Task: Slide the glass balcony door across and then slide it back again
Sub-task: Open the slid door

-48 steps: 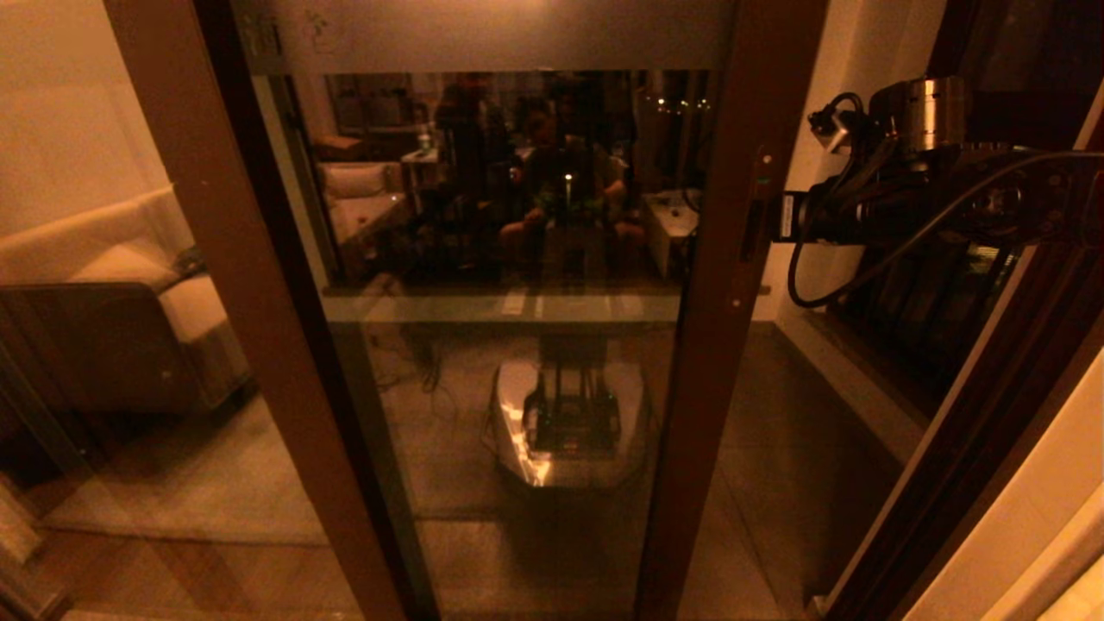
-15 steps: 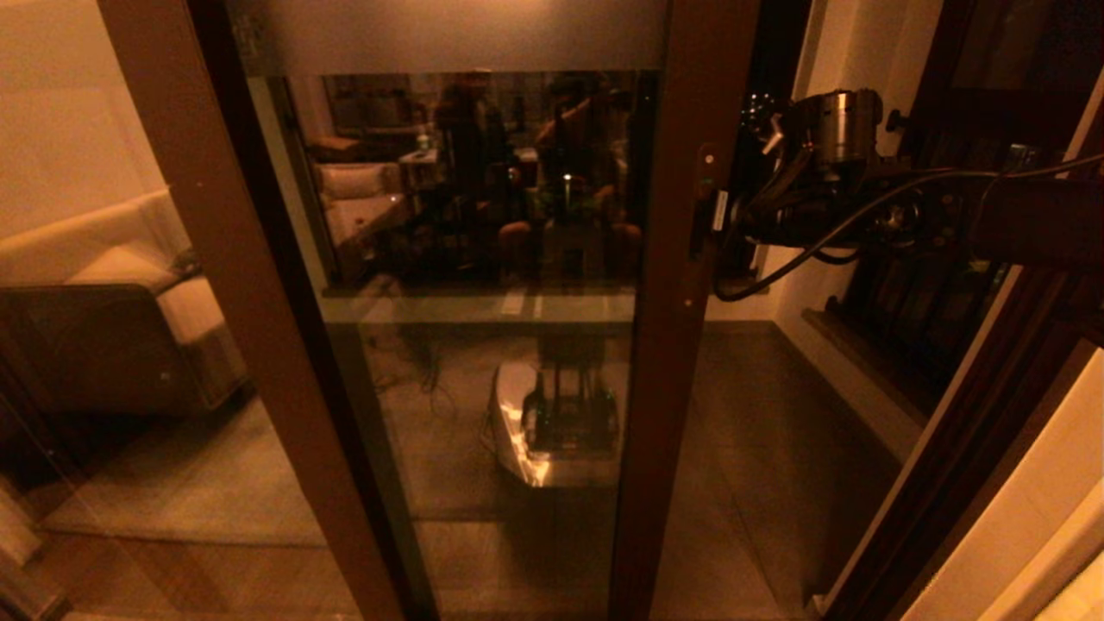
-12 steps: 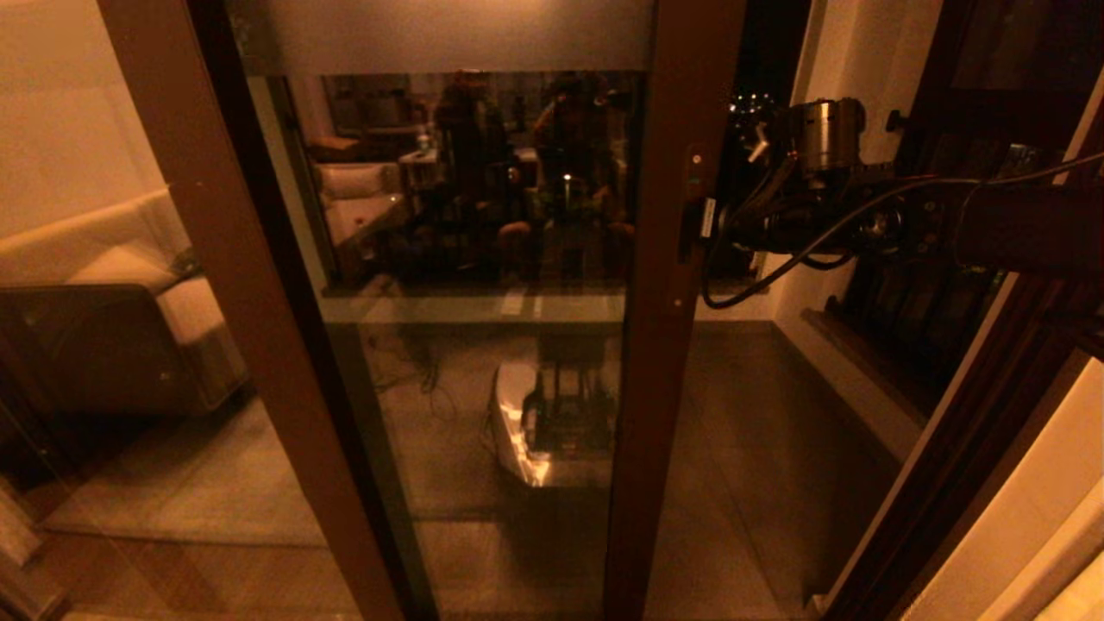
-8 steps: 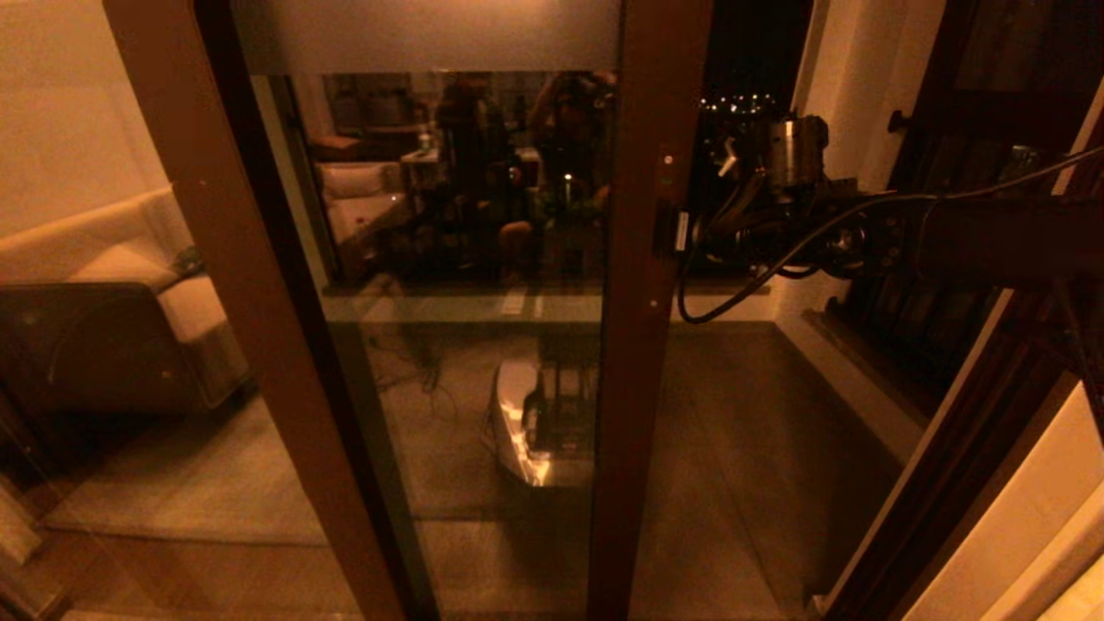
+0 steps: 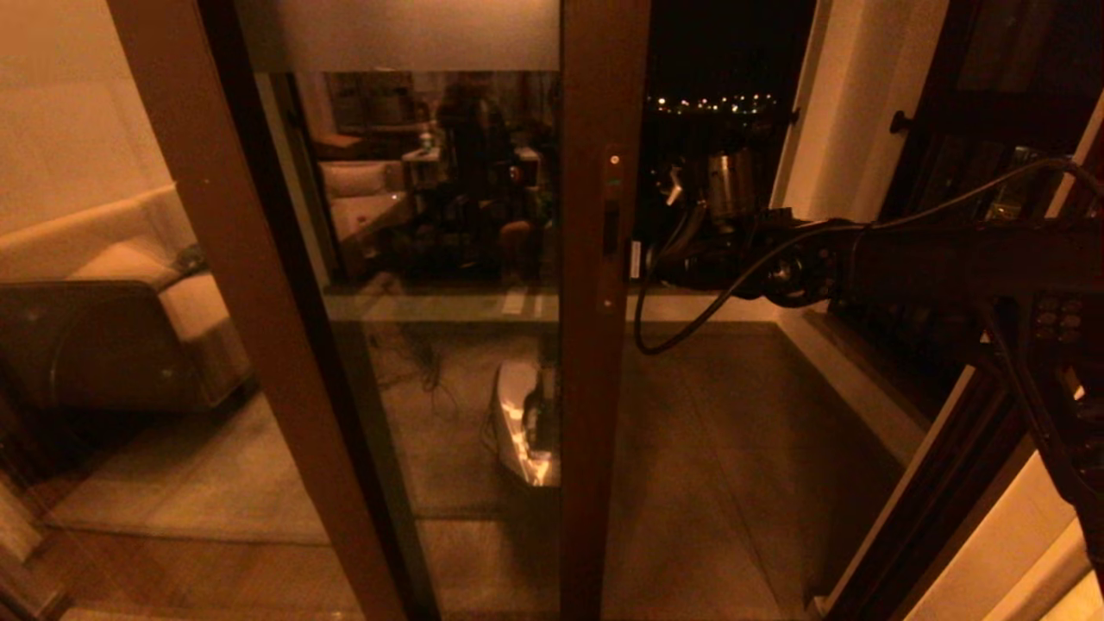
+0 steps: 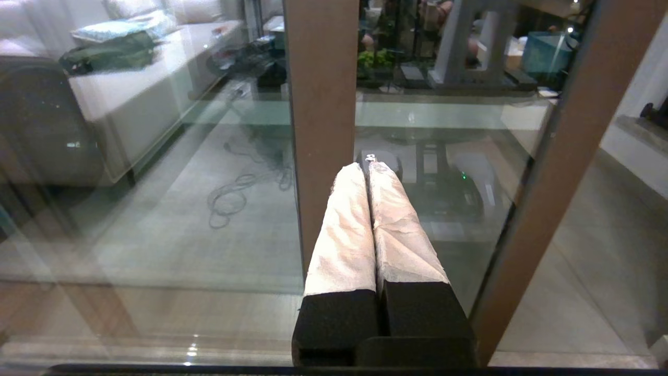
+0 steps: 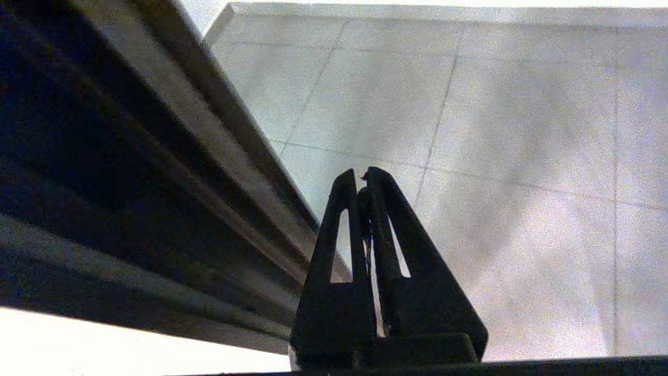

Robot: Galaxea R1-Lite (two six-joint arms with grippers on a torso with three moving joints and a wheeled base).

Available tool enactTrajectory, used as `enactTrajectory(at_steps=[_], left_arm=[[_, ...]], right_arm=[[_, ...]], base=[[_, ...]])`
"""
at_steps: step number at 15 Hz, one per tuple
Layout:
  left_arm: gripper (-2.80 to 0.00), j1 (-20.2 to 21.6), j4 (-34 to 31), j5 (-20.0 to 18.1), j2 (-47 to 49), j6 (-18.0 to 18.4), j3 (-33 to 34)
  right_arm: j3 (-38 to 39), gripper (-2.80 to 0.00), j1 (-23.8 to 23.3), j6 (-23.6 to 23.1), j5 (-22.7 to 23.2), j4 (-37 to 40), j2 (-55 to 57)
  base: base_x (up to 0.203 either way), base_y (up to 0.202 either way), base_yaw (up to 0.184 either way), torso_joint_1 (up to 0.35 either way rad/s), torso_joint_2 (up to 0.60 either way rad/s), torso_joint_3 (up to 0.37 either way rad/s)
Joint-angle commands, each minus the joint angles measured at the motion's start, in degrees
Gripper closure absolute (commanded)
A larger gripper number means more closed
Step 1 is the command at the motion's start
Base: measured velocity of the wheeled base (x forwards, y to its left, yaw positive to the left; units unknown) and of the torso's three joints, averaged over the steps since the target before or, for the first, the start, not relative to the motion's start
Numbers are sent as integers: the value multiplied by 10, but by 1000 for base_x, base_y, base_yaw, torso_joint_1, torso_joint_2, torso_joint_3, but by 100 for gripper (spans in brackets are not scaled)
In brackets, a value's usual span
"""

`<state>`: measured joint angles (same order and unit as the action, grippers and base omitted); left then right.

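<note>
The glass balcony door is a brown-framed panel with a frosted top band. It stands part-way across, with a narrow handle slot on its stile. My right arm reaches in from the right, and its gripper is against the stile's edge at the slot. In the right wrist view the black fingers are shut, beside a dark ribbed frame edge. Off to the left, my left gripper is shut and empty. It points at the glass between the fixed pane's stile and the door's stile.
The fixed brown-framed pane overlaps the door on the left, with a sofa seen through it. Right of the door is the open gap onto the tiled balcony floor. A dark barred window and the outer door frame bound the right.
The door has slid steadily to the left, with my right gripper staying at its stile. The open gap to the balcony has widened. The left gripper stays shut.
</note>
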<state>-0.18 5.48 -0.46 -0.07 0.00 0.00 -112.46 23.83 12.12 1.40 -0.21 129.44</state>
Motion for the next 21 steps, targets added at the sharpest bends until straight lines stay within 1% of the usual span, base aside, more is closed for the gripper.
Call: enactTrajectory(at_steps=[1, 7, 9, 11, 21], left_arm=[[0, 0, 1, 0, 1, 0, 22], [0, 0, 1, 0, 1, 0, 22], [0, 0, 1, 0, 1, 0, 21], [0, 0, 1, 0, 1, 0, 21], [0, 0, 1, 0, 1, 0, 22]], right_arm=[[0, 0, 4, 1, -2, -5, 11], [0, 0, 17, 2, -4, -11, 24], [-3, 0, 26, 9, -21, -11, 30], [-4, 0, 40, 17, -26, -23, 34], [-4, 0, 31, 17, -20, -35, 43]], base=[[0, 0, 0, 0, 0, 0], [0, 0, 0, 0, 0, 0], [0, 0, 0, 0, 0, 0], [0, 0, 0, 0, 0, 0], [0, 0, 0, 0, 0, 0]])
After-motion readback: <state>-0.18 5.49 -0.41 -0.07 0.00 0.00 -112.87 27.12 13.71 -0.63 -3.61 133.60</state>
